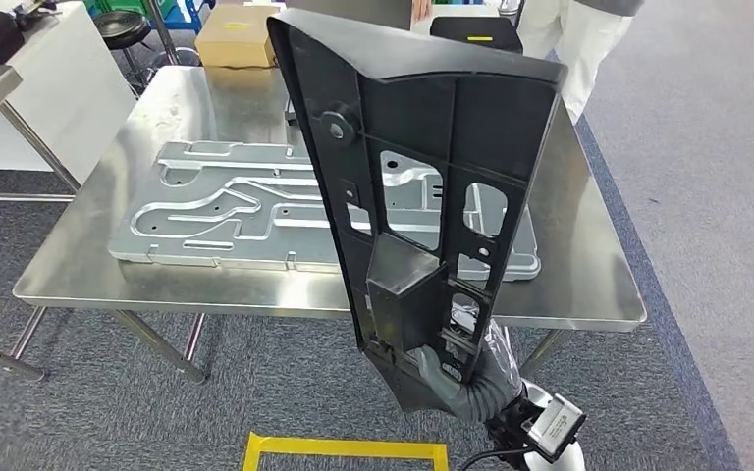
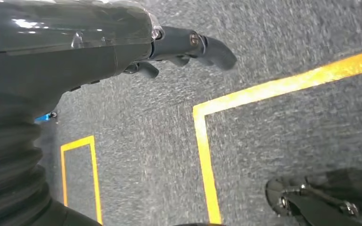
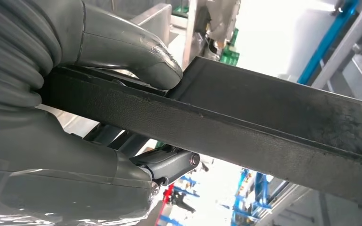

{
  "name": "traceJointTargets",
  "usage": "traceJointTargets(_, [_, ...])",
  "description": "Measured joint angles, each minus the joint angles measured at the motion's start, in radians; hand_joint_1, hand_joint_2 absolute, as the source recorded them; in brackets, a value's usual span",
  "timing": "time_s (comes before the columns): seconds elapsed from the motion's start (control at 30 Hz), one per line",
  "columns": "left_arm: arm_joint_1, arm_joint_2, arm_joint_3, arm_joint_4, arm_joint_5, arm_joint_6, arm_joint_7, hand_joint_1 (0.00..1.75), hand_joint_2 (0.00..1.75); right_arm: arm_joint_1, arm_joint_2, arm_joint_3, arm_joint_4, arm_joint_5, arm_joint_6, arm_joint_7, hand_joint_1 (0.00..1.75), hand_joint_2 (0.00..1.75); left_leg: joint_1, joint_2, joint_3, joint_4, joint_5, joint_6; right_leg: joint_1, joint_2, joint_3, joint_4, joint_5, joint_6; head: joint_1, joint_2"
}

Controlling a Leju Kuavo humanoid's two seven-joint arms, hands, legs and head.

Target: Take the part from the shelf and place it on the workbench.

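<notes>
Head view: the right hand (image 1: 466, 378) grasps the black part (image 1: 422, 186) by its lower end, upright above the steel desk's (image 1: 589, 285) near edge, where lowering it flat beside the grey panel (image 1: 216, 211) looks wisest, while the left hand (image 2: 184, 47) hangs released.

Grey carpet floor (image 1: 707, 196), yellow floor tape (image 1: 344, 449), perhaps white table (image 1: 49, 78)

The black part (image 1: 422, 186) hides the middle of the grey metal panel (image 1: 226, 206) lying on the tabletop (image 1: 589, 265), and some of the right robot hand (image 1: 452, 368). A person (image 1: 584, 39) behind is cut off by the head view's top edge.
</notes>
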Motion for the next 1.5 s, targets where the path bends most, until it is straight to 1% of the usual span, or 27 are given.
traceJointTargets(0.07, [-0.004,-0.002,0.0,0.0,0.001,0.002,-0.001,0.0,1.75,-0.019,-0.012,-0.003,-0.002,0.004,-0.001,0.003,1.75,1.75,-0.002,-0.002,0.012,-0.015,-0.003,0.011,0.001,0.0,0.01,0.001,-0.001,0.014,0.0,0.0])
traceJointTargets(0.13, [-0.006,-0.006,0.0,0.0,0.001,0.004,-0.004,0.0,1.75,-0.042,-0.026,-0.009,-0.002,0.003,-0.004,0.006,1.75,1.75,0.0,-0.006,0.036,-0.03,-0.004,0.023,-0.001,0.001,0.007,0.033,0.004,0.024,0.0,0.0])
traceJointTargets(0.2, [-0.01,-0.01,0.0,0.0,0.001,0.004,-0.007,0.0,1.75,-0.06,-0.039,-0.017,-0.002,0.002,-0.007,0.007,1.75,1.75,0.002,-0.008,0.056,-0.041,-0.011,0.033,-0.005,0.002,-0.048,0.128,-0.017,0.033,0.0,0.0])
traceJointTargets(0.27, [-0.012,-0.011,0.0,0.0,0.001,0.004,-0.009,0.0,1.75,-0.07,-0.051,-0.026,-0.001,0.001,-0.009,0.009,1.75,1.75,0.002,-0.012,0.068,-0.043,-0.025,0.039,-0.006,0.003,-0.136,0.236,-0.067,0.04,0.0,0.0])
traceJointTargets(0.3, [-0.011,-0.012,0.0,0.0,0.001,0.004,-0.009,0.0,1.75,-0.072,-0.057,-0.03,-0.001,0.001,-0.01,0.009,1.75,1.75,0.001,-0.015,0.076,-0.043,-0.033,0.039,-0.007,0.003,-0.169,0.261,-0.085,0.041,0.0,0.0])
traceJointTargets(0.33, [-0.01,-0.012,0.0,0.0,0.001,0.004,-0.009,0.0,1.75,-0.073,-0.061,-0.034,-0.001,0.001,-0.01,0.01,1.75,1.75,0.0,-0.017,0.087,-0.043,-0.042,0.039,-0.007,0.003,-0.187,0.258,-0.085,0.042,0.0,0.0])
traceJointTargets(0.37, [-0.01,-0.013,0.0,0.0,0.001,0.004,-0.009,0.0,1.75,-0.075,-0.064,-0.037,-0.001,0.001,-0.01,0.01,1.75,1.75,-0.001,-0.02,0.1,-0.043,-0.051,0.038,-0.006,0.003,-0.19,0.224,-0.058,0.04,0.0,0.0])
traceJointTargets(0.43, [-0.009,-0.015,0.0,0.0,0.001,0.004,-0.01,0.0,1.75,-0.078,-0.07,-0.041,0.0,0.001,-0.01,0.009,1.75,1.75,-0.003,-0.023,0.127,-0.042,-0.072,0.036,-0.002,0.005,-0.172,0.106,0.049,0.027,0.0,0.0])
traceJointTargets(0.5, [-0.01,-0.019,0.0,0.001,0.001,0.004,-0.009,0.0,1.75,-0.081,-0.073,-0.043,0.001,0.001,-0.01,0.01,1.75,1.75,-0.005,-0.027,0.141,-0.043,-0.089,0.027,0.007,0.007,-0.158,0.024,0.12,0.012,0.001,0.0])
traceJointTargets(0.53, [-0.01,-0.021,0.0,0.002,0.001,0.004,-0.01,0.0,1.75,-0.081,-0.074,-0.044,0.001,0.001,-0.01,0.01,1.75,1.75,-0.005,-0.028,0.145,-0.041,-0.093,0.021,0.01,0.009,-0.156,0.01,0.129,0.006,0.002,0.0])
traceJointTargets(0.6, [-0.012,-0.02,0.0,0.001,0.001,0.004,-0.01,0.0,1.75,-0.084,-0.076,-0.045,0.001,0.004,-0.013,0.011,1.75,1.75,-0.006,-0.027,0.151,-0.031,-0.096,0.01,0.007,0.01,-0.141,0.0,0.125,-0.003,0.003,0.0])
traceJointTargets(0.67, [-0.014,-0.019,0.0,0.001,-0.001,0.001,-0.012,0.0,1.75,-0.096,-0.082,-0.046,0.001,0.03,-0.033,0.017,1.75,1.75,-0.006,-0.022,0.137,0.018,-0.103,0.001,0.0,0.009,-0.115,-0.011,0.119,-0.013,0.003,0.0])
traceJointTargets(0.73, [-0.018,-0.019,-0.002,0.001,-0.006,-0.006,-0.015,0.0,1.75,-0.132,-0.1,-0.051,0.003,0.065,-0.058,0.034,1.75,1.75,0.0,-0.017,0.073,0.126,-0.142,-0.009,-0.002,0.007,-0.1,-0.016,0.111,-0.018,0.002,0.0])
traceJointTargets(0.8, [-0.021,-0.017,-0.003,0.001,-0.011,-0.01,-0.017,0.0,1.75,-0.202,-0.138,-0.064,0.022,0.097,-0.068,0.063,1.75,1.75,0.009,-0.015,-0.006,0.228,-0.185,-0.021,-0.004,0.008,-0.096,-0.016,0.103,-0.017,0.002,0.0])
traceJointTargets(0.83, [-0.022,-0.016,-0.004,0.0,-0.013,-0.01,-0.018,0.0,1.75,-0.251,-0.162,-0.071,0.04,0.119,-0.073,0.079,1.75,1.75,0.012,-0.014,-0.029,0.24,-0.183,-0.027,-0.005,0.01,-0.092,-0.015,0.099,-0.015,0.002,0.0])
traceJointTargets(0.87, [-0.022,-0.015,-0.006,0.0,-0.015,-0.01,-0.018,0.0,1.75,-0.305,-0.187,-0.076,0.063,0.148,-0.082,0.095,1.75,1.75,0.015,-0.012,-0.034,0.216,-0.154,-0.03,-0.007,0.012,-0.087,-0.014,0.094,-0.011,0.002,0.0])
traceJointTargets(0.93, [-0.022,-0.013,-0.009,0.0,-0.022,-0.011,-0.02,0.0,1.75,-0.422,-0.235,-0.081,0.122,0.225,-0.115,0.125,1.75,1.75,0.02,-0.006,-0.006,0.094,-0.053,-0.036,-0.012,0.014,-0.075,-0.012,0.082,0.0,0.002,0.0])
traceJointTargets(1.0, [-0.025,-0.012,-0.012,0.001,-0.028,-0.014,-0.026,0.0,1.75,-0.544,-0.274,-0.078,0.196,0.325,-0.172,0.159,1.75,1.75,0.018,0.002,0.014,-0.007,0.0,-0.03,-0.013,0.014,-0.075,-0.008,0.075,0.012,0.002,0.0])
traceJointTargets(1.1, [-0.027,-0.012,-0.014,0.001,-0.031,-0.019,-0.046,0.0,1.75,-0.693,-0.318,-0.047,0.31,0.519,-0.281,0.224,1.75,1.75,0.013,0.0,0.011,-0.026,0.006,-0.001,-0.01,0.009,-0.081,-0.008,0.068,0.033,0.002,0.0])
traceJointTargets(1.17, [-0.027,-0.012,-0.016,0.001,-0.033,-0.023,-0.06,0.0,1.75,-0.763,-0.344,-0.008,0.381,0.665,-0.364,0.274,1.75,1.75,0.014,-0.005,0.017,-0.033,0.009,0.011,-0.013,0.006,-0.089,0.016,0.049,0.042,0.002,0.0])
traceJointTargets(1.23, [-0.03,-0.012,-0.021,0.001,-0.036,-0.031,-0.07,0.0,1.75,-0.811,-0.364,0.029,0.449,0.778,-0.437,0.314,1.75,1.75,0.014,-0.009,0.024,-0.038,0.006,0.021,-0.014,0.005,-0.139,0.116,0.004,0.047,0.002,0.0])
traceJointTargets(1.3, [-0.032,-0.012,-0.027,0.001,-0.039,-0.042,-0.078,0.0,1.75,-0.841,-0.373,0.061,0.52,0.867,-0.492,0.351,1.75,1.75,0.011,-0.012,0.031,-0.037,0.0,0.028,-0.014,0.006,-0.221,0.247,-0.032,0.048,0.002,0.0])
traceJointTargets(1.33, [-0.032,-0.012,-0.03,0.001,-0.041,-0.046,-0.08,0.0,1.75,-0.85,-0.374,0.076,0.555,0.909,-0.511,0.368,1.75,1.75,0.009,-0.014,0.036,-0.037,-0.004,0.029,-0.014,0.006,-0.248,0.279,-0.027,0.048,0.002,0.0])
traceJointTargets(1.37, [-0.033,-0.012,-0.034,0.001,-0.043,-0.049,-0.082,0.0,1.75,-0.858,-0.375,0.089,0.588,0.945,-0.524,0.383,1.75,1.75,0.008,-0.016,0.041,-0.036,-0.009,0.03,-0.014,0.006,-0.257,0.272,-0.001,0.046,0.002,0.0])
traceJointTargets(1.43, [-0.036,-0.013,-0.039,0.001,-0.045,-0.054,-0.082,0.0,1.75,-0.877,-0.376,0.11,0.641,0.992,-0.539,0.402,1.75,1.75,0.004,-0.019,0.053,-0.034,-0.019,0.028,-0.011,0.006,-0.223,0.156,0.088,0.035,0.002,0.0])
traceJointTargets(1.47, [-0.038,-0.014,-0.04,0.001,-0.046,-0.055,-0.083,0.0,1.75,-0.889,-0.377,0.119,0.666,1.008,-0.546,0.408,1.75,1.75,0.001,-0.021,0.056,-0.032,-0.024,0.026,-0.007,0.006,-0.198,0.091,0.121,0.028,0.002,0.0])
traceJointTargets(1.5, [-0.04,-0.015,-0.04,0.001,-0.046,-0.057,-0.083,0.0,1.75,-0.902,-0.377,0.128,0.692,1.026,-0.552,0.413,1.75,1.75,-0.001,-0.022,0.057,-0.031,-0.028,0.023,-0.004,0.005,-0.18,0.043,0.14,0.023,0.002,0.0])
